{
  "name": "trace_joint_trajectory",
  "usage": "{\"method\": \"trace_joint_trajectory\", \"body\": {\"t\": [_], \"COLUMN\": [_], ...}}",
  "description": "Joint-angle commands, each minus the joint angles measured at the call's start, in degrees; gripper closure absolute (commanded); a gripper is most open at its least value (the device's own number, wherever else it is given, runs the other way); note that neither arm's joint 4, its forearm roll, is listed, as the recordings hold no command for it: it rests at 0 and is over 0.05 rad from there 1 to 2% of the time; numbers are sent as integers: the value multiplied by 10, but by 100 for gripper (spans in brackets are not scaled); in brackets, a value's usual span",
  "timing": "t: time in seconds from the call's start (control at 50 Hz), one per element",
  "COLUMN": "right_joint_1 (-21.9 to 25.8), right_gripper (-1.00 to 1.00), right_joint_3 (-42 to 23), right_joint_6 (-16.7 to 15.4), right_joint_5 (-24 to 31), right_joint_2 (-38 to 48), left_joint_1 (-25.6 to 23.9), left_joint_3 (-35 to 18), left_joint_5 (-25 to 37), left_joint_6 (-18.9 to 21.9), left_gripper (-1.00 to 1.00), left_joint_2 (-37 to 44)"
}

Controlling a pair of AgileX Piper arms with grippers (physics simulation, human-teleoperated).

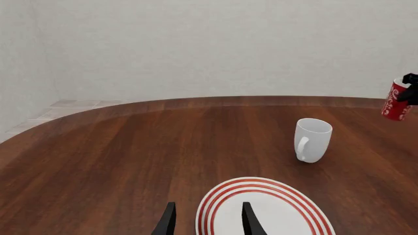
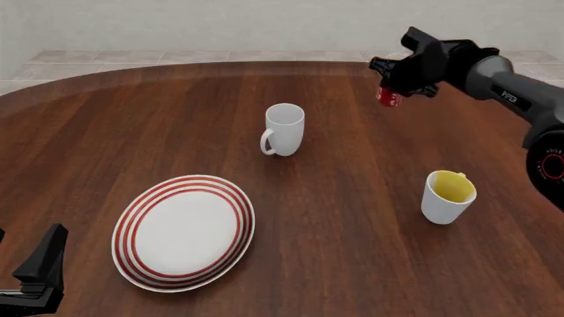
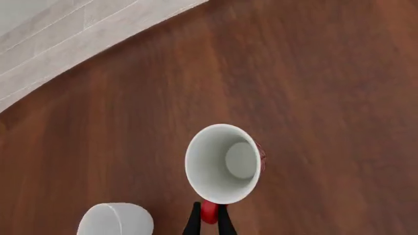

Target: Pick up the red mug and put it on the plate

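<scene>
My right pincer (image 2: 394, 84) is pinching the red mug (image 2: 389, 96) by its handle, holding the slim glossy cylinder above the far right of the dark wood-grain table (image 2: 352, 231). My left pincer (image 1: 207, 220) is idling, fingers spread, just beside the round red-ringed plate (image 2: 184, 232). A smooth white handled mug (image 2: 284, 129) is standing between plate and red mug.
</scene>
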Motion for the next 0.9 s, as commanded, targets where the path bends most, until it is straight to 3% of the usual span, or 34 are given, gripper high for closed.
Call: {"method": "trace_joint_trajectory", "body": {"t": [0.02,0.52,0.9], "right_joint_1": [46,110,212], "right_gripper": [100,100,100], "right_joint_3": [33,129,198], "right_joint_6": [-25,-53,-57], "right_joint_5": [-12,-33,-55], "right_joint_2": [-87,-217,-300], "left_joint_1": [0,0,0], "left_joint_3": [0,0,0], "left_joint_5": [0,0,0], "left_joint_6": [0,0,0], "left_gripper": [-100,-100,-100], "left_joint_2": [0,0,0]}}
